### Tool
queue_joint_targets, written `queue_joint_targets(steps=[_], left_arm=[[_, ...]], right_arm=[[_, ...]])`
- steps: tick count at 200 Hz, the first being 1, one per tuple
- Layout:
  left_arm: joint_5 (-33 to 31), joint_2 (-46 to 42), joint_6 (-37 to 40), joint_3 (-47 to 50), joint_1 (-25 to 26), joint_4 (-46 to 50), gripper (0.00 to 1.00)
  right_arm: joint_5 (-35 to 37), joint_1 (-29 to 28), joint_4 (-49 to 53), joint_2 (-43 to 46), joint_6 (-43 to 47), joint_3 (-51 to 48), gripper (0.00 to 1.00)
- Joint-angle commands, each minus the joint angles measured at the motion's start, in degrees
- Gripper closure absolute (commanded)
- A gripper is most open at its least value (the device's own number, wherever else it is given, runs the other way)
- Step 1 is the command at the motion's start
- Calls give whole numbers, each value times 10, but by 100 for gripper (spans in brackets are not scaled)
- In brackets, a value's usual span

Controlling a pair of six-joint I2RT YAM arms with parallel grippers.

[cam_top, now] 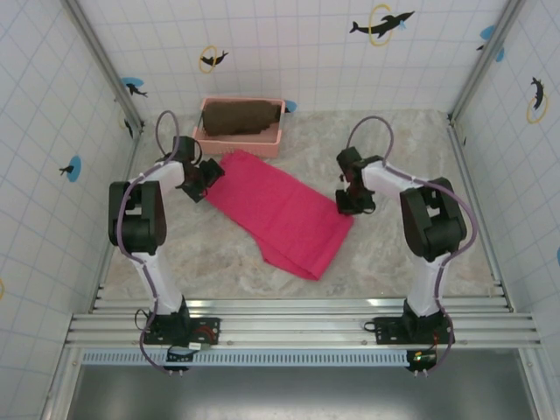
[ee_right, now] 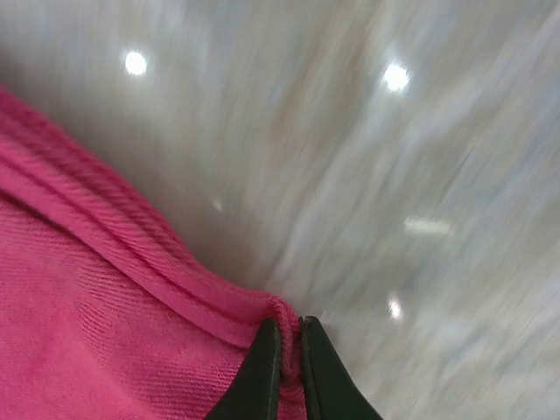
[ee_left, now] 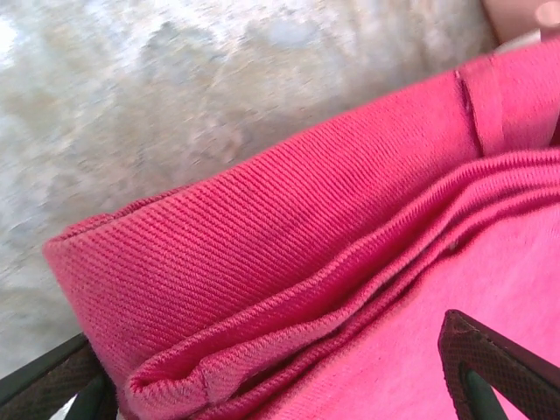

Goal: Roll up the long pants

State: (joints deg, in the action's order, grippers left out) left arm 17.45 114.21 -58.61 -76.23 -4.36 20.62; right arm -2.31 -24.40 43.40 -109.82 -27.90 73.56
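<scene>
Lena: Fingertips (ee_right: 265, 350) of the right tool (ee_right: 285, 337) sit closest in the right wrist view, pressed together on a corner of the long pants (ee_right: 105, 332). Do you read it that way?

Omar: Yes, that tool is clenched on the ribbed pink edge, with a sliver of fabric caught between the dark tips. Beyond it the pale bench (ee_right: 420, 175) is blurred. What about the other side?

Lena: On the left wrist view the left tool (ee_left: 267, 363) is released. Its two dark fingers stand wide apart at the bottom corners, and the thick folded hem lies between them. I cannot tell whether either finger touches the cloth.

Omar: Where do the pants lie overall?

Lena: From above, they are folded into a long flat band running diagonally across the middle of the bench, from the far left down toward the near right. The left tool is at the far left end and the right tool at the right edge.

Omar: And behind them?

Lena: A pink basket (cam_top: 273, 140) stands just beside the far end, with a dark brown cloth (cam_top: 236, 116) inside it.
</scene>
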Motion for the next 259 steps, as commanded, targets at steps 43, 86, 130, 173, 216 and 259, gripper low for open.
queue_joint_targets(steps=[43,86,130,173,216,259], left_arm=[[-7,65,11,-62,13,22,8],[-7,98,34,-122,14,32,8],[-10,98,70,-179,14,63,9],[-40,24,145,-186,8,126,7],[-38,-80,178,-87,-3,151,7],[-34,-174,191,4,-5,177,7]], right_arm=[[-8,-286,-3,21,-173,-91,100],[23,-388,26,22,-225,-53,84],[95,-397,72,52,-222,-31,66],[125,-357,103,83,-153,27,47],[100,-276,69,43,-62,133,41],[31,-216,88,-144,28,396,24]])
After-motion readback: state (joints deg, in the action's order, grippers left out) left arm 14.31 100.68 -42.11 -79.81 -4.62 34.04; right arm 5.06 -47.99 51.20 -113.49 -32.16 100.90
